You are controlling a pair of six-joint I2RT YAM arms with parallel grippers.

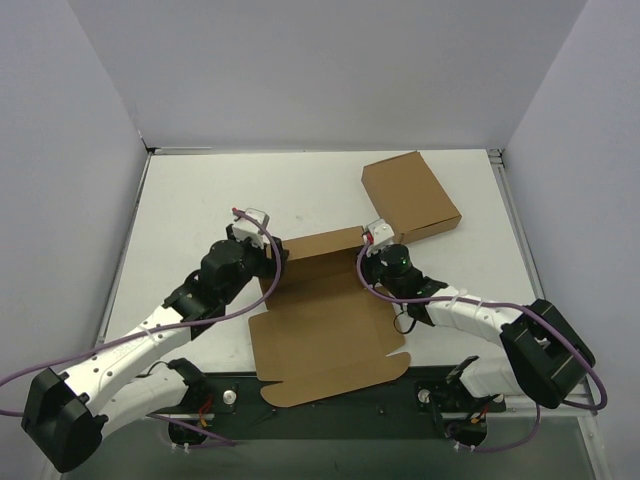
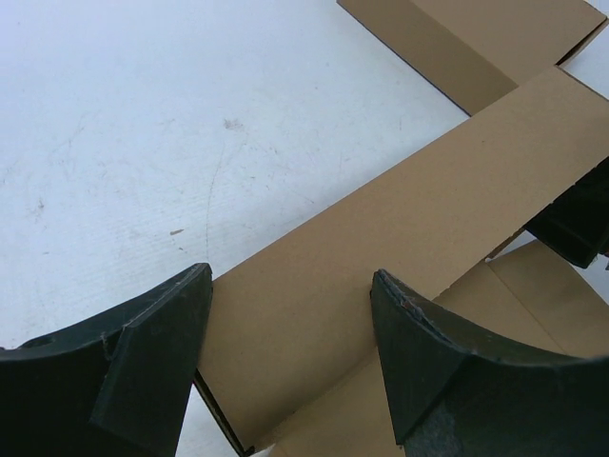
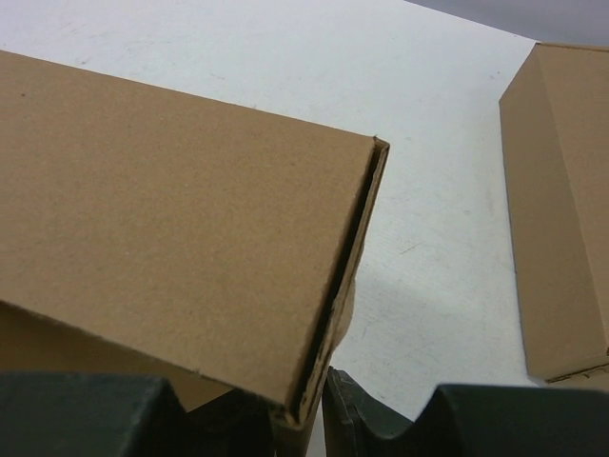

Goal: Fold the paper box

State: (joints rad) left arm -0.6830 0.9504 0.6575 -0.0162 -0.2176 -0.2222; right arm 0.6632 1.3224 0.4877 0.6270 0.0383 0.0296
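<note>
The paper box (image 1: pixel 320 335) is a flat brown cardboard cut-out lying between the two arms, with its far flap (image 1: pixel 315 245) folded up into a doubled strip. My left gripper (image 1: pixel 272 258) is at the strip's left end. In the left wrist view it (image 2: pixel 292 276) stands open, its fingers (image 2: pixel 152 352) wide apart over the strip (image 2: pixel 324 267). My right gripper (image 1: pixel 372 250) is at the strip's right end. In the right wrist view it (image 3: pixel 309 419) is part open at the doubled end edge of the flap (image 3: pixel 171 219).
A finished brown carton (image 1: pixel 410 195) sits at the back right, just beyond the right gripper, and shows in the right wrist view (image 3: pixel 561 209) and the left wrist view (image 2: pixel 476 38). White walls enclose the table (image 1: pixel 200 210) on three sides.
</note>
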